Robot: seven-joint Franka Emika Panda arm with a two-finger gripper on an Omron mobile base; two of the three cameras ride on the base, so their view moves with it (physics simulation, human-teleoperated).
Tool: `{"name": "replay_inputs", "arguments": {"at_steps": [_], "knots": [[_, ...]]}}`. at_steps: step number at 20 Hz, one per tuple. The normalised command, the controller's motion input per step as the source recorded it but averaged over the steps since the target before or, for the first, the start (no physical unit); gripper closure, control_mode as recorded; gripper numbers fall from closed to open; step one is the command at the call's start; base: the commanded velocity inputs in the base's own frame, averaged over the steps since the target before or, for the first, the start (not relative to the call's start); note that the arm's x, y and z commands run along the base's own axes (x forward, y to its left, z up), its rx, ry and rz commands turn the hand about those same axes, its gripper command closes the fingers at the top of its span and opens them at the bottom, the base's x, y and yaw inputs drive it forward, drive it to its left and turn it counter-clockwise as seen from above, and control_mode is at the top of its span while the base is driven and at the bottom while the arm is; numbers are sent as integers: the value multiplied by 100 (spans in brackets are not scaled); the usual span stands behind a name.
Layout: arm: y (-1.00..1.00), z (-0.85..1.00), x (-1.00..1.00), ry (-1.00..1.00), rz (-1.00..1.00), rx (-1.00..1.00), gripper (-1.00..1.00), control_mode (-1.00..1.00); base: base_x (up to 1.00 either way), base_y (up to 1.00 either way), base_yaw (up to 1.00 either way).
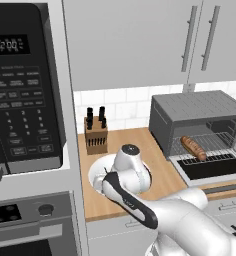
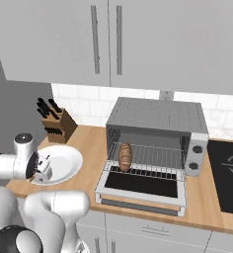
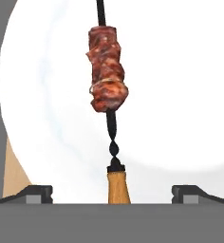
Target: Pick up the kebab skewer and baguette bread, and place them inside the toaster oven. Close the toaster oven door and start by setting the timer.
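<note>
The kebab skewer (image 3: 107, 71) lies on a white plate (image 3: 180, 85), with dark red meat chunks on a thin black rod and a tan wooden handle. My gripper (image 3: 113, 193) hovers open just over the handle end, one fingertip on each side and apart from it. From the right base view, the gripper (image 2: 42, 167) is over the left part of the plate (image 2: 64, 163). The baguette bread (image 2: 125, 156) rests on the wire rack inside the toaster oven (image 2: 158, 116). The toaster oven door (image 2: 140, 185) hangs open, folded down flat.
A knife block (image 2: 57, 121) stands at the back wall behind the plate. A big black microwave (image 1: 25, 85) fills the left side. A black cooktop (image 2: 229, 168) lies right of the oven. The oven's knobs (image 2: 197, 158) sit on its right front.
</note>
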Motion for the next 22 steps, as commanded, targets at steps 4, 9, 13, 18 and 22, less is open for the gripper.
{"name": "replay_inputs", "arguments": {"at_steps": [4,9,13,18,22], "knots": [[0,-23,0,0,0,0,-100,-100,0,0,0],[0,-14,0,0,0,0,-100,-100,0,0,0],[0,-13,0,0,0,0,100,-100,0,0,0],[-7,-10,0,1,0,0,100,-100,0,0,0],[-4,0,0,0,0,0,100,-100,0,0,0]]}}
